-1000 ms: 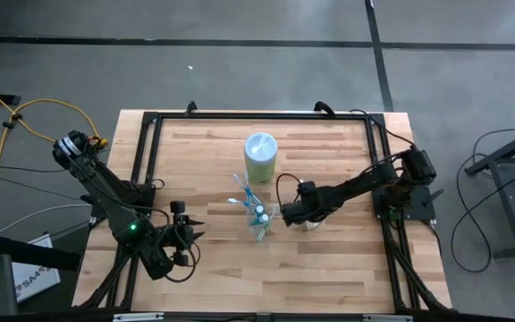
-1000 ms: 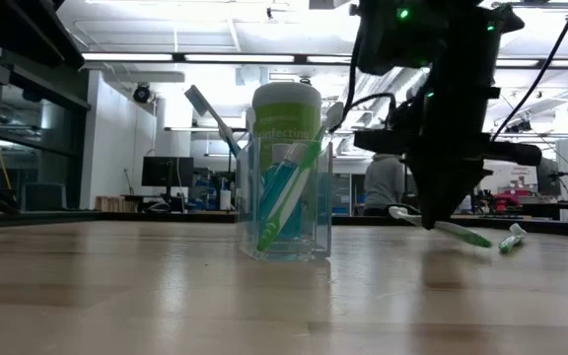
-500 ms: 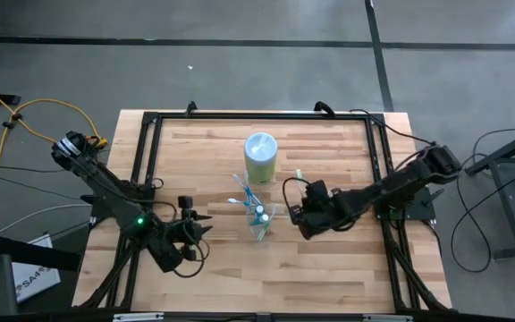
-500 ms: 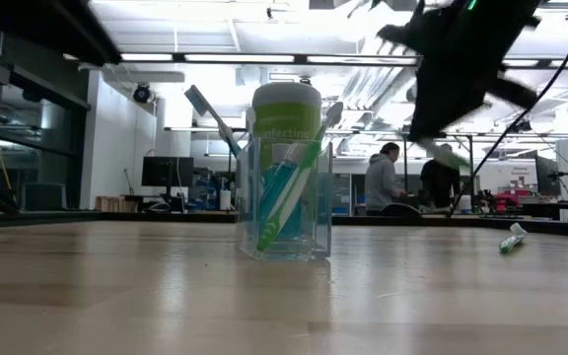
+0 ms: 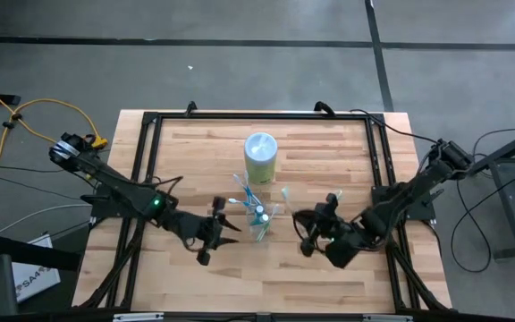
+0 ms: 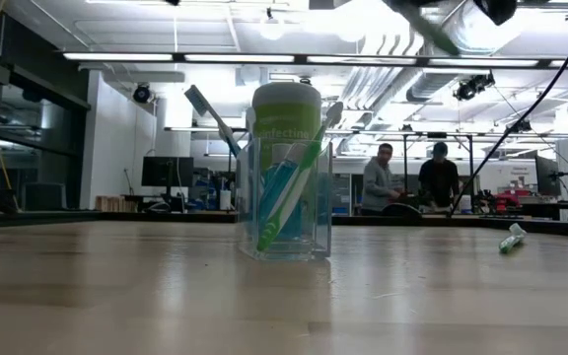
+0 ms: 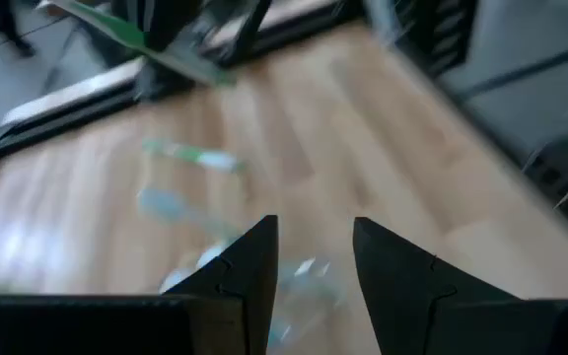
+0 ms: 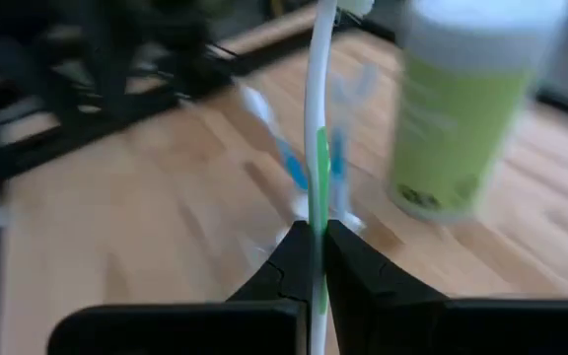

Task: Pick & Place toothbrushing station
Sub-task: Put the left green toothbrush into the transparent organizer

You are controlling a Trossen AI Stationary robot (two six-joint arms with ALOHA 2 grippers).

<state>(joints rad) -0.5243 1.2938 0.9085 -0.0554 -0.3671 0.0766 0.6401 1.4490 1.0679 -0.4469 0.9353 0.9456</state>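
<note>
A small clear tumbler [image 5: 259,221] stands upright on the wooden table [image 5: 329,143] with blue-and-white toothbrushes and a green-and-white one leaning in it [image 6: 284,197]. My right gripper [image 5: 300,218] is just right of the tumbler, raised above the table and shut on a green-and-white toothbrush [image 8: 316,118]. My left gripper [image 5: 232,225] hangs open just left of the tumbler, with nothing between its fingers [image 7: 314,266]. A small green-and-white piece [image 6: 509,238] lies flat on the table farther right. My right gripper pinches the toothbrush's handle [image 8: 315,242] between its two fingers, around the middle of the handle. The brush sticks out past the fingertips, with its head [image 5: 284,191] toward the green canister. It is lifted clear of the table.
A tall green-and-white canister [image 5: 260,156] stands right behind the tumbler. A black frame [image 5: 240,116] runs along the table's edges. People stand in the room beyond the far edge [image 6: 383,182]. Bare wood lies near the front edge [image 5: 266,277].
My right gripper has risen from the table with the green-and-white toothbrush and has rolled, so it is now above the low view. The brush, which had lain slanting on the wood, is lifted clear. My left gripper has swung toward the table's right, up to the tumbler.
</note>
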